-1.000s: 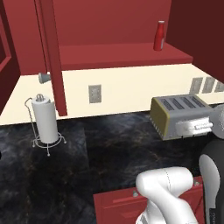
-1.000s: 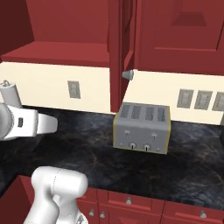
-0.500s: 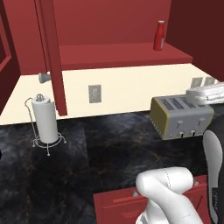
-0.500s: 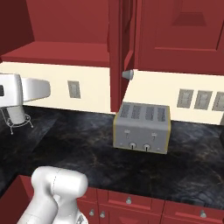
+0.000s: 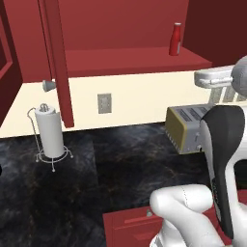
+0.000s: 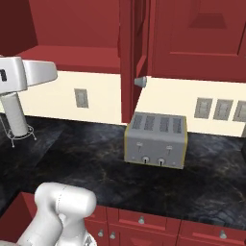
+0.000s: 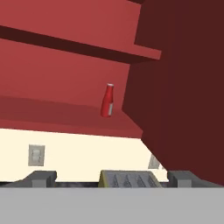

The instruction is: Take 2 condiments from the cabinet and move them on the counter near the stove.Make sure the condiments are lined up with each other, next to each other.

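- tool released: the two dark finger tips sit at far L and far R of the hand view bottom, wide gap, nothing between them
- tool aimed up into the open cabinet; tips are low in the hand view, red bottle well above the gap and apart from it
- white forearm comes in at the R edge of the left base view, above the toaster; same link at the L edge of the right base view
- slim red bottle, white cap, upright on the red inner shelf, near the shelf's R end, close to the dark side wall; no contact w/ tool
- same bottle in the left base view sits at the R end of the shelf, set back from the front edge
- cabinet door hangs open edge-on, round knob at its lower part
- steel + yellow toaster on the desk under the cabinet, against the cream wall; its top slots also show betw the finger tips in the hand view
- paper towel holder on the desk, well L of the toaster
- wall outlet betw towel holder and toaster
- red drawers w/ round knobs below the desk front edge
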Available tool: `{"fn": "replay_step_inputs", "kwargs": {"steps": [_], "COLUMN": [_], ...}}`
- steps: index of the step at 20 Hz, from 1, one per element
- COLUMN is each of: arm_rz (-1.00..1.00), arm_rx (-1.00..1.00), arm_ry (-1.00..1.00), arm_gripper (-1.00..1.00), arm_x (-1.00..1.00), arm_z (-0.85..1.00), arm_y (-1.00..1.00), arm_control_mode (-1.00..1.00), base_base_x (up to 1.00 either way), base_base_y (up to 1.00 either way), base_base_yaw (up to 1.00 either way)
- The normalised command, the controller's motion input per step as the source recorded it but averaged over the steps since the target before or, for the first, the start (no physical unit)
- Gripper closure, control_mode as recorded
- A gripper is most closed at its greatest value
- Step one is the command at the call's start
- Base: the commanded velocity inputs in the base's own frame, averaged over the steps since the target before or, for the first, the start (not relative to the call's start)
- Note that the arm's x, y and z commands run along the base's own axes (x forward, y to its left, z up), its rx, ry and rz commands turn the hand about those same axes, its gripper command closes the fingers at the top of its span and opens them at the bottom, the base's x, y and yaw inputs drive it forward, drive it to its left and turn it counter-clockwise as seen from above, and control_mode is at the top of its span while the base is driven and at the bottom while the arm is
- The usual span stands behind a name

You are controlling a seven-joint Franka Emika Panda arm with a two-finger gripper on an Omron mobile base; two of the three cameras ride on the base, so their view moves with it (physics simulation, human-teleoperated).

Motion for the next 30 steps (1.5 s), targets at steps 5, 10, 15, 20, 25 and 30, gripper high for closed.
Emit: {"fn": "replay_step_inputs", "kwargs": {"steps": [5, 10, 15, 20, 25, 30], "arm_rz": [0.0, -0.03, -0.01, 0.0, -0.01, -0.02], "arm_rx": [0.0, 0.05, 0.05, 0.0, 0.0, 0.0], "arm_ry": [0.0, 0.14, 0.12, 0.01, 0.0, 0.0], "arm_gripper": [-1.0, -1.0, -1.0, -1.0, -1.0, -1.0], "arm_x": [0.61, 0.39, 0.36, 0.51, 0.46, 0.48], "arm_z": [0.05, 0.31, 0.01, -0.13, -0.06, 0.0], "arm_y": [0.0, 0.0, -0.11, -0.07, -0.08, -0.11], "arm_control_mode": [-1.0, -1.0, -1.0, -1.0, -1.0, -1.0], "base_base_x": [0.0, 0.0, 0.0, 0.0, 0.0, 0.0], "base_base_y": [0.0, 0.0, 0.0, 0.0, 0.0, 0.0], "base_base_yaw": [0.0, 0.0, 0.0, 0.0, 0.0, 0.0]}}
